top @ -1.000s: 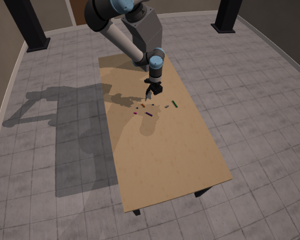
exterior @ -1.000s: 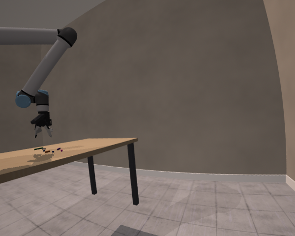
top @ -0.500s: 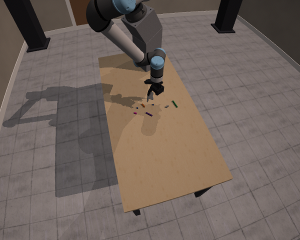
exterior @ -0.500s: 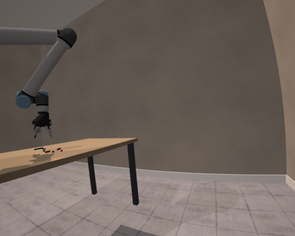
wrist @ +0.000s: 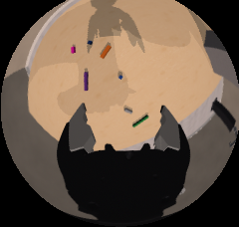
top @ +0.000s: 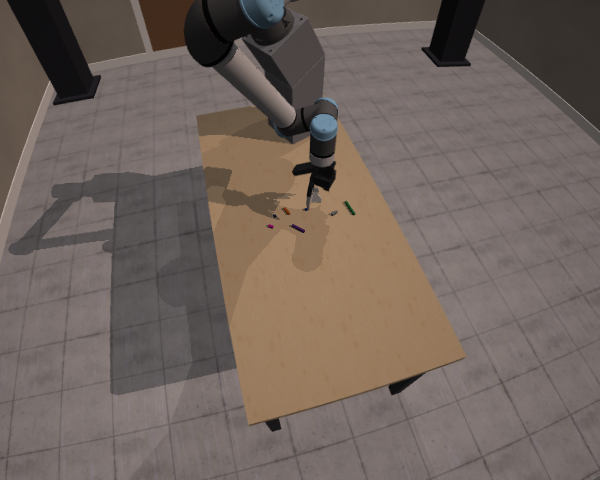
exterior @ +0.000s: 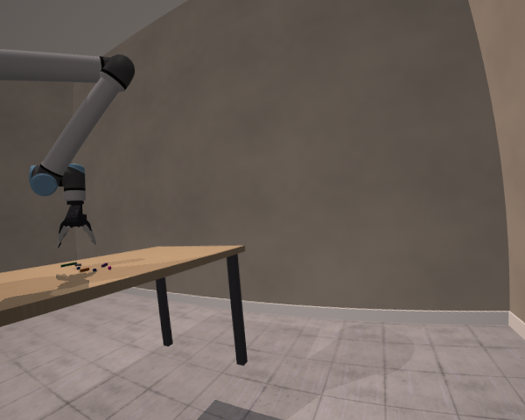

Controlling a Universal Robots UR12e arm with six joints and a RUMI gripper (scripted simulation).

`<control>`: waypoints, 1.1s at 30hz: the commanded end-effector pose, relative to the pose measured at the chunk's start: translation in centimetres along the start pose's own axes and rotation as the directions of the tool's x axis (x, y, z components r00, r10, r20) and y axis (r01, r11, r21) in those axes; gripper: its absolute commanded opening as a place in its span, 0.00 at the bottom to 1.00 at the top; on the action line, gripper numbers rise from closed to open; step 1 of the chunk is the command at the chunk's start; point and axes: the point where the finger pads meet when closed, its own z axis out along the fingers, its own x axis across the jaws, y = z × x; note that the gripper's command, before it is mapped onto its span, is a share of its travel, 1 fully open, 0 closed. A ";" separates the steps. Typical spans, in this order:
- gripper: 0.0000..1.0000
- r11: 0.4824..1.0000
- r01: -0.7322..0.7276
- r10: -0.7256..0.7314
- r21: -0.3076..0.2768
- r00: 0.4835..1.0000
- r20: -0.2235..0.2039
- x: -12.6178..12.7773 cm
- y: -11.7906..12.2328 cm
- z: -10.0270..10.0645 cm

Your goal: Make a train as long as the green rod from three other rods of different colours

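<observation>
My gripper is open and empty, hanging above the table over the group of rods. The green rod lies flat at the right of the group, with a short grey rod close beside it. A small blue rod lies alone near the middle. The orange rod, another blue rod, the magenta rod and the purple rod lie scattered to the left, all apart.
The rods lie on the far half of a long wooden table. The arm's base stands at the table's far end. Two dark pillars stand on the floor at the back.
</observation>
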 end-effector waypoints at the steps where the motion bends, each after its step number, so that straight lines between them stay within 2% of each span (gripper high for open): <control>1: 1.00 0.986 0.167 -0.167 -0.003 0.986 0.002 0.2 1.1 0.2; 7: 1.00 0.939 0.343 -0.343 -0.003 0.939 0.003 0.5 2.4 0.4; 13: 1.00 0.861 0.509 -0.509 -0.002 0.861 0.003 0.9 3.8 0.6; 15: 1.00 0.861 0.509 -0.509 -0.002 0.861 0.003 0.9 3.8 0.6; 18: 1.00 0.787 0.617 -0.617 -0.002 0.787 0.004 1.2 4.8 0.8; 30: 1.00 0.527 0.850 -0.850 0.001 0.527 0.004 2.1 7.6 1.2; 32: 1.00 0.527 0.850 -0.850 0.001 0.527 0.004 2.1 7.6 1.2; 33: 1.00 0.509 0.861 -0.861 0.001 0.509 0.004 2.2 7.7 1.2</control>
